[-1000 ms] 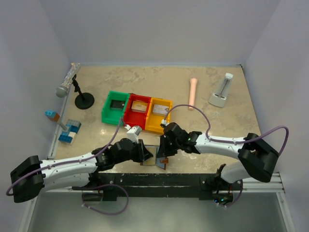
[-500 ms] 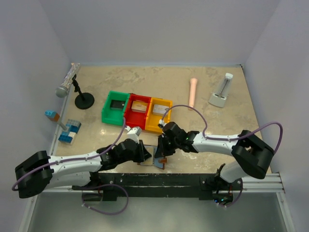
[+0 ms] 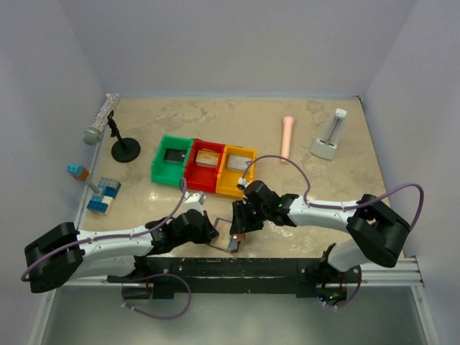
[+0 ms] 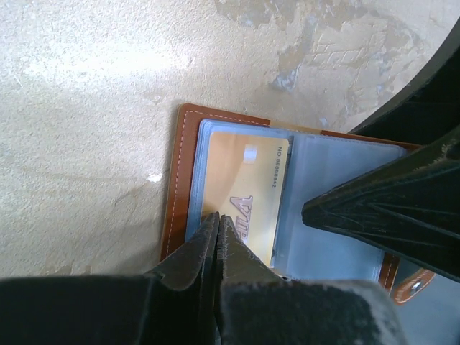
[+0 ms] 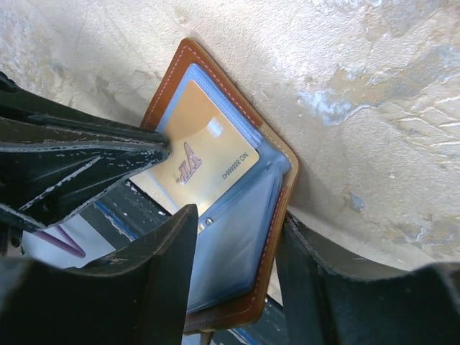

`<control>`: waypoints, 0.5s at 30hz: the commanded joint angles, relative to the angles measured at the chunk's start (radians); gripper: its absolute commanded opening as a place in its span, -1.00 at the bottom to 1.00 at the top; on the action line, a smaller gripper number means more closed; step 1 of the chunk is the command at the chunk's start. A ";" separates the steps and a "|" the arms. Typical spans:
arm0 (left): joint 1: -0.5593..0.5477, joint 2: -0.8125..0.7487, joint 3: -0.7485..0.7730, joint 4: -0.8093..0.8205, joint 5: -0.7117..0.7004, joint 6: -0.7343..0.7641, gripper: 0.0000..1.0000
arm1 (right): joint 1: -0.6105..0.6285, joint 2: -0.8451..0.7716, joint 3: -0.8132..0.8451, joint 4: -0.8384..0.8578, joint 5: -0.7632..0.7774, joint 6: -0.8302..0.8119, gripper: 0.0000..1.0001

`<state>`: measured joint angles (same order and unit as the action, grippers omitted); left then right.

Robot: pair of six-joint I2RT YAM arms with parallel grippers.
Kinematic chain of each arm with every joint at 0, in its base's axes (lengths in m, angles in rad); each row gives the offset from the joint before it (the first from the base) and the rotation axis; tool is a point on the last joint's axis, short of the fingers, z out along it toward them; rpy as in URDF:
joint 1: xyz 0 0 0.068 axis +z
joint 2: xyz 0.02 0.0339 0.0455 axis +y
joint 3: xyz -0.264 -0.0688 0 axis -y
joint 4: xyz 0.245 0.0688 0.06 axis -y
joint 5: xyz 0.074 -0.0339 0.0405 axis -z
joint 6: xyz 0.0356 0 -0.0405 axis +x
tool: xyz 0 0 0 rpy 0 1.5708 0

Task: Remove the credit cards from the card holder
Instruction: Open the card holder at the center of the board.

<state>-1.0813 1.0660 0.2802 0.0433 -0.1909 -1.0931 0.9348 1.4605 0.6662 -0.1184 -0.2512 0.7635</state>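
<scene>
The card holder (image 3: pixel 221 230) lies open at the table's near edge, brown rim (image 4: pixel 180 180) outside and pale blue sleeves inside. A gold credit card (image 4: pixel 248 180) marked VIP sits in its left sleeve, also visible in the right wrist view (image 5: pixel 208 158). My left gripper (image 4: pixel 218 217) is shut, its joined tips resting on the card's near edge; no card shows between them. My right gripper (image 5: pixel 239 215) is open, one finger on each side of the holder's other half (image 5: pixel 277 187), with gaps on both sides. In the top view both grippers meet over the holder, left gripper (image 3: pixel 212 233), right gripper (image 3: pixel 239 226).
Green bin (image 3: pixel 172 159), red bin (image 3: pixel 205 162) and yellow bin (image 3: pixel 237 169) stand in a row just behind the holder. A microphone on a stand (image 3: pixel 100 122) and toy blocks (image 3: pixel 104 194) are at the left. A pink cylinder (image 3: pixel 287 138) and a white stand (image 3: pixel 330 136) are at the back right. A black rail (image 3: pixel 237 269) runs along the near edge.
My right gripper has opened and let go of the holder's flap. My left gripper has closed and its tips have come down onto the gold card.
</scene>
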 commanded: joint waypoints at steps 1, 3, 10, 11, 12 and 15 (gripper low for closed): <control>-0.005 0.023 -0.003 0.013 -0.027 -0.019 -0.99 | -0.005 -0.038 0.010 -0.029 0.021 -0.029 0.02; -0.005 0.028 -0.001 0.021 -0.024 -0.021 -0.99 | -0.005 -0.032 0.013 -0.027 0.017 -0.032 -0.03; -0.005 -0.032 -0.007 0.046 -0.010 -0.002 -0.94 | -0.005 0.006 0.036 -0.020 0.001 -0.059 -0.77; -0.005 -0.037 -0.009 0.050 -0.005 0.001 -0.93 | -0.005 0.011 0.042 -0.020 0.001 -0.069 -0.82; -0.005 -0.044 -0.012 0.056 -0.002 0.004 -0.92 | -0.005 0.015 0.047 -0.018 0.001 -0.075 -0.86; -0.005 -0.057 -0.016 0.079 0.013 0.013 -0.89 | -0.007 0.026 0.067 -0.017 0.000 -0.095 -0.97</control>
<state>-1.0813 1.0348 0.2787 0.0654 -0.1886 -1.1030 0.9302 1.4704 0.6804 -0.1432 -0.2543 0.7197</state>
